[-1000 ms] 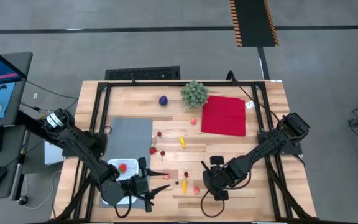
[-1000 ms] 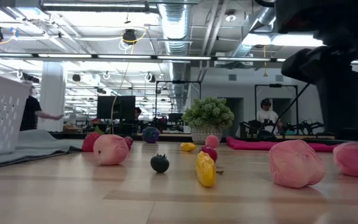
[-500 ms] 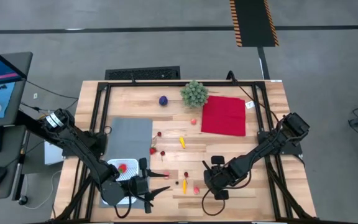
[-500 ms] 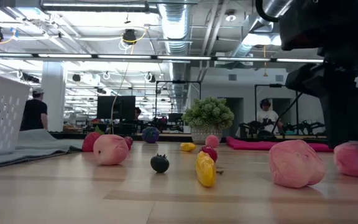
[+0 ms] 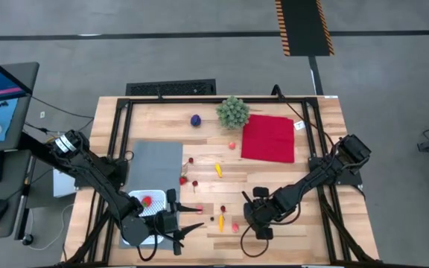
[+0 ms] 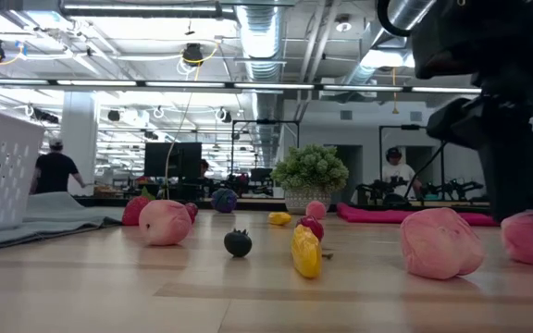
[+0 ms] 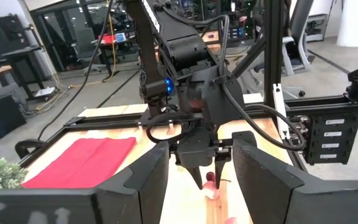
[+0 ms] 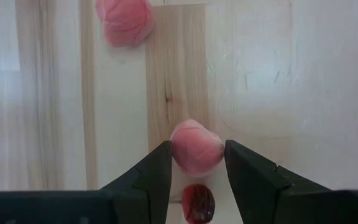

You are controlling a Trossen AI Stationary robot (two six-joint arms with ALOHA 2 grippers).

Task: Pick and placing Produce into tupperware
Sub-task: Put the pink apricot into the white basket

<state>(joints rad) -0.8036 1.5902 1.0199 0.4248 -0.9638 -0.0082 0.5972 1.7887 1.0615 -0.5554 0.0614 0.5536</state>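
Produce, pink piece (image 8: 196, 148): sits on the bare wood of the table (image 5: 304, 160), near the front edge and right of centre, directly between the fingers of the right hand (image 8: 196, 163). Fingers part-open, flanking it closely on both sides; nothing gripped yet as far as I can judge. Small dark red piece (image 8: 197, 201) lies just beside it, a second pink piece (image 8: 124, 20) farther off.

Risks (judgement): the rounded, soft-looking piece could squirt out if the fingers close off-centre; the dark red neighbour may get nudged or pinched along with it.

Look: pale pink, lumpy, matte, slightly crumpled.

Tupperware (image 5: 149, 205): white, front left, on the grey mat (image 5: 155, 160), one red piece inside. Left hand (image 5: 192, 219) waits beside it, part-open, empty.
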